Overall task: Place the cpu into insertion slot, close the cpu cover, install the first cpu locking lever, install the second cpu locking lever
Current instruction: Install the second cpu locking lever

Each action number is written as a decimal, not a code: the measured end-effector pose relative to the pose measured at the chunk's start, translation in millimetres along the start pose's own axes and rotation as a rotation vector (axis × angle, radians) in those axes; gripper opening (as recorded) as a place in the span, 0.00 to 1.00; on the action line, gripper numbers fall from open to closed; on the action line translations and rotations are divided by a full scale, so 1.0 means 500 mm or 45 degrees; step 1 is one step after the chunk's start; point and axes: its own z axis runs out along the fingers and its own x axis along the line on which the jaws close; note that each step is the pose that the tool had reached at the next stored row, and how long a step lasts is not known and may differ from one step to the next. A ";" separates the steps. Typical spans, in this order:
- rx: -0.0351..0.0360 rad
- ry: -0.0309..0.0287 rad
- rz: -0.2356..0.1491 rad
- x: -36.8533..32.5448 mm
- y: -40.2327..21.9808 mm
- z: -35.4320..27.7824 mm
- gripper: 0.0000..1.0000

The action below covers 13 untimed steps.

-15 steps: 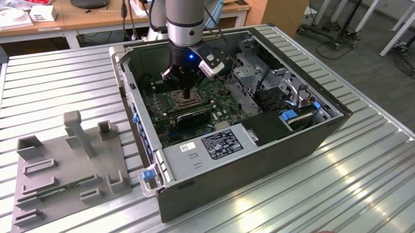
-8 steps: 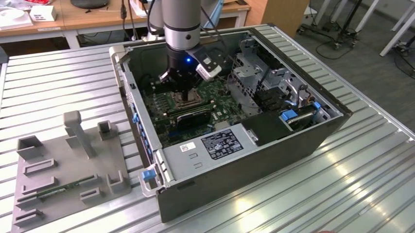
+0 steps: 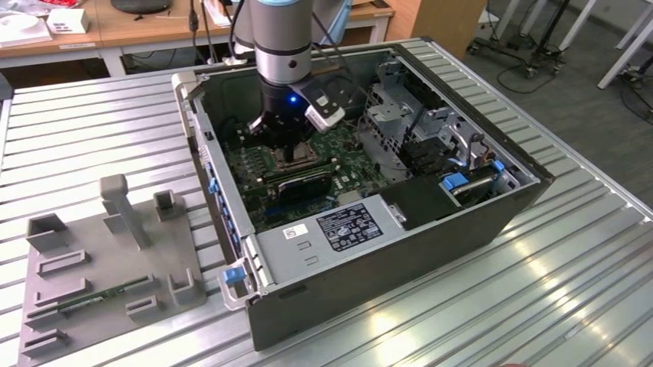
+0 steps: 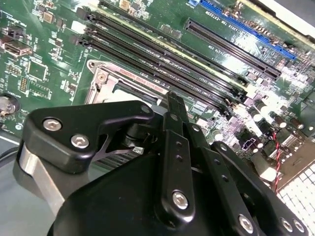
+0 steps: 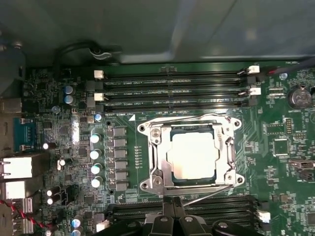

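In the first wrist view the cpu (image 5: 192,156) lies flat in the insertion slot (image 5: 145,185), pale metal face up. The silvery cpu cover (image 5: 160,147) lies down around it, framing the chip. A thin wire locking lever (image 5: 206,194) runs slanted along the socket edge nearest my gripper (image 5: 172,202), whose black fingers stand close together just short of that edge with nothing between them. In the second wrist view the gripper (image 4: 173,98) hangs over the cover's corner (image 4: 106,81). The exterior view shows the gripper (image 3: 293,149) low inside the open computer case.
Long black memory slots (image 5: 172,83) flank the socket on two sides, and a row of capacitors (image 5: 96,152) stands beside it. The case walls (image 3: 408,252) and a metal drive cage (image 3: 408,115) close in around the arm. A grey fixture tray (image 3: 102,267) sits at the exterior view's left.
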 end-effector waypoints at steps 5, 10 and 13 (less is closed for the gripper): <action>-0.0003 -0.0046 0.000 0.007 -0.001 0.009 0.11; -0.0005 -0.0090 0.000 0.012 -0.001 0.017 0.11; -0.0007 -0.0124 0.000 0.015 -0.001 0.021 0.11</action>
